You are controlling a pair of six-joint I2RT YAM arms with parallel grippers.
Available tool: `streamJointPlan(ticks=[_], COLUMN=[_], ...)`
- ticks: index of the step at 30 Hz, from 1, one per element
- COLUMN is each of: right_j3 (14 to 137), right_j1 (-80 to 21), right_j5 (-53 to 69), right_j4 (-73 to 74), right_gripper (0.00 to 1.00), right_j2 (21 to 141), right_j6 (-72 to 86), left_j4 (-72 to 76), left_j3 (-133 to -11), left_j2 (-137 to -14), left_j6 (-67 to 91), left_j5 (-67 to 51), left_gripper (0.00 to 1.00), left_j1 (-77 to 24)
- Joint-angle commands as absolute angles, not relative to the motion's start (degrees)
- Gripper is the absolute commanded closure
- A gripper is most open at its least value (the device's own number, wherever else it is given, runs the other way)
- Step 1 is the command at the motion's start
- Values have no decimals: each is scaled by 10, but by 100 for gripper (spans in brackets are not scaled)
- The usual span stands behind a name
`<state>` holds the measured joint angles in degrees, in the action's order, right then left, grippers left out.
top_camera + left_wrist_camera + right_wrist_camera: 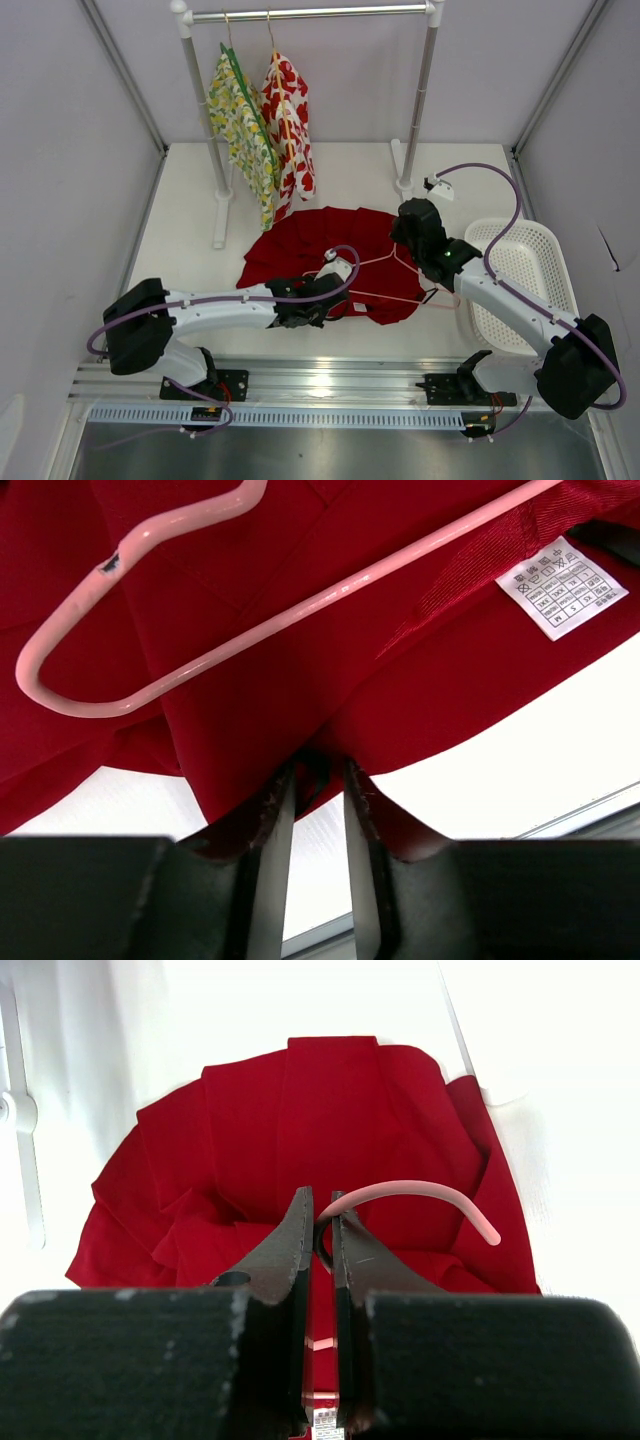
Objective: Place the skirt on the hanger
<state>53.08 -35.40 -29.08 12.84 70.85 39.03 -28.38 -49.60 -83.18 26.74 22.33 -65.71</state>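
The deep-red skirt lies spread on the white table, mid-view from above. The pale pink hanger rests on its right half. In the left wrist view the hanger crosses the skirt above my left gripper. That gripper is closing on the skirt's near hem, and the cloth drapes over both fingers. From above, the left gripper sits at the skirt's front edge. My right gripper is shut on the hanger just below its curved hook, over the skirt. From above, the right gripper is at the skirt's right side.
A clothes rack stands at the back with a yellow-green floral garment and a white garment with red flowers hanging on it. Its feet rest close behind the skirt. A white basket sits at the right. A care label shows on the skirt.
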Motion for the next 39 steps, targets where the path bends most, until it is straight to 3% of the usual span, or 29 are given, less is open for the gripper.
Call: streamJointPlan(ticks=[1,13,24,39], right_j3=[548,549,551,548], right_j1=[-351,-351,-351,-352], right_j5=[-303,-302,-300,-308], right_j4=[135,134,135,145], right_gripper=[100,100,100,100], right_j2=[703,704,695,678], right_j6=[391,389,391,394], left_j4=[-277,-277,-144,-30], left_j3=[-521,-520,-436,-364], left_j2=[-836,-827,-721,-723], left_j6=[256,246,264,347], left_j5=[237,237,75,18], left_gripper=[75,100,100,100], left_j1=[-653,-650,-550,-431])
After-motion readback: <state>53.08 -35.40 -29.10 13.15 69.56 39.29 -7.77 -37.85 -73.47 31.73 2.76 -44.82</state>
